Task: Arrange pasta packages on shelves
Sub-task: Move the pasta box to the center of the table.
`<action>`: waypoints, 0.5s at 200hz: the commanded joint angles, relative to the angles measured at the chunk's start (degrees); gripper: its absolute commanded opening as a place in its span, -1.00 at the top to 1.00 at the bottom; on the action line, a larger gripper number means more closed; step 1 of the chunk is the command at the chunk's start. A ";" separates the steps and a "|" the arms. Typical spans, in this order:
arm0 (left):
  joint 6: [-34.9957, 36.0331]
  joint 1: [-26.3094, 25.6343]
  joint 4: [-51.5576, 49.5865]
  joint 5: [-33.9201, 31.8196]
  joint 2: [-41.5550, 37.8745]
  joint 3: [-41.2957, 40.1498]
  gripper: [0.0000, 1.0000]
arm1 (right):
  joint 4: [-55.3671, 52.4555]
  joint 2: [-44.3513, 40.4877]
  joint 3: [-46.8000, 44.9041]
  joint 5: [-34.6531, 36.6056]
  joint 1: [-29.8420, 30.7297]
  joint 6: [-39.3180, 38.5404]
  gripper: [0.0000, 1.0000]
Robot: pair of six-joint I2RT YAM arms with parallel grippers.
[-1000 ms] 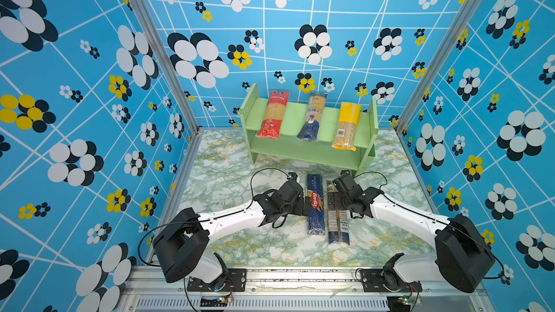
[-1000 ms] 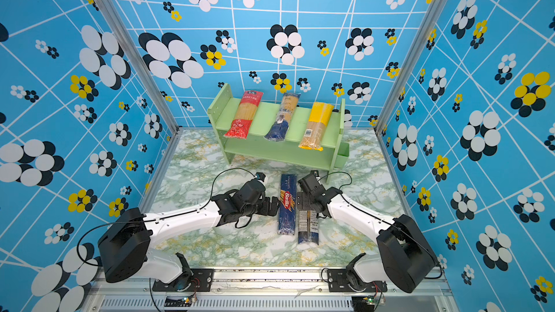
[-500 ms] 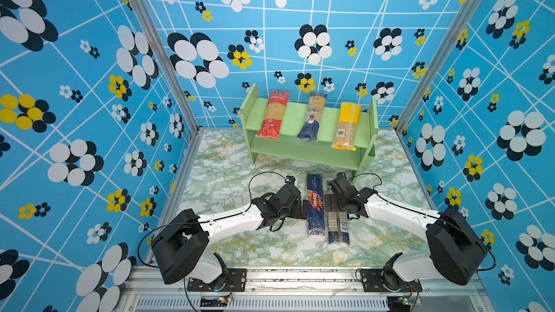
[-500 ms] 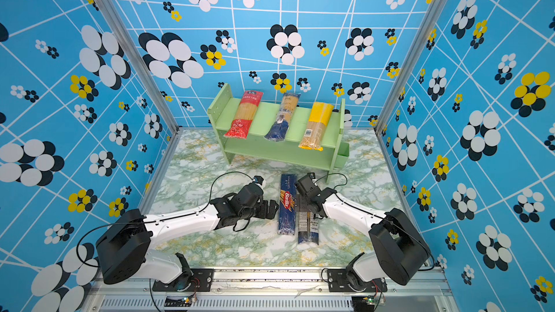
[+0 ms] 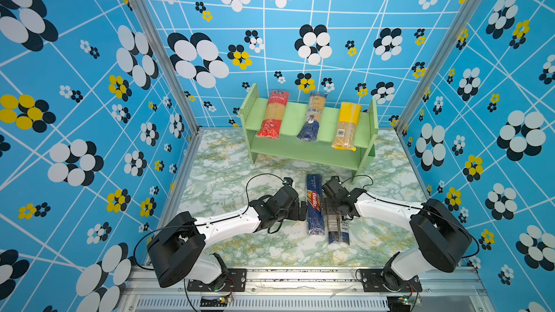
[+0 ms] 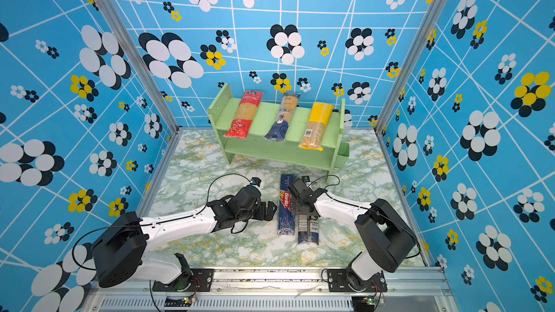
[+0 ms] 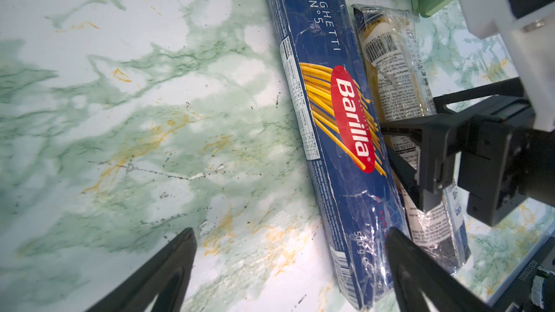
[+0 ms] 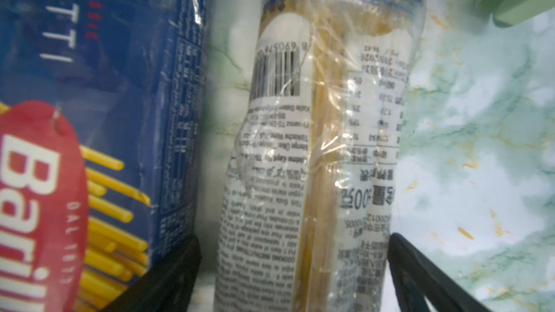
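Shelf: The pale green shelf [image 5: 327, 120] stands at the far side of my marble tabletop [image 5: 228, 175]. The red pack [image 5: 273, 115], navy-ended pack [image 5: 312, 118] and yellow-topped pack [image 5: 347, 124] lie across its upper tier.
Packs on the table: The dark blue Barilla pack [image 5: 314, 205] and the clear labelled pack [image 5: 338, 229] lie flat, side by side and almost touching, near the shelf's front.
Long axis: Both packs run parallel, pointing from my base toward the shelf.
Left gripper: My left gripper [image 5: 303, 210] has its fingers wide apart and holds nothing. It sits just beside the Barilla pack's left flank, about mid-length.
Right gripper: My right gripper [image 8: 292, 244] is also spread, one finger on each side of the clear labelled pack, across its width. I judge it not yet clamped.
Nearer arm: The left arm is nearer the Barilla pack, the right arm the clear labelled pack.
Next move, my judgement: A squeeze across the narrow width suits either pack.
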 commanded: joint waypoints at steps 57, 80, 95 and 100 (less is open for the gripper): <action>-0.90 -0.42 0.56 -0.83 -2.41 -3.33 -0.98 | 1.28 5.73 8.08 -0.23 3.51 1.74 -0.99; -0.66 -0.76 1.97 -1.01 -2.69 -3.93 -0.98 | 0.93 8.15 10.69 -0.38 4.70 1.48 -0.99; -0.39 -1.14 2.45 -1.37 -2.87 -3.98 -0.99 | 0.28 9.65 12.17 -0.44 5.14 1.39 -0.99; -0.34 -1.34 2.58 -1.35 -2.87 -3.91 -0.98 | -0.07 10.00 12.46 -0.31 5.20 1.33 -0.98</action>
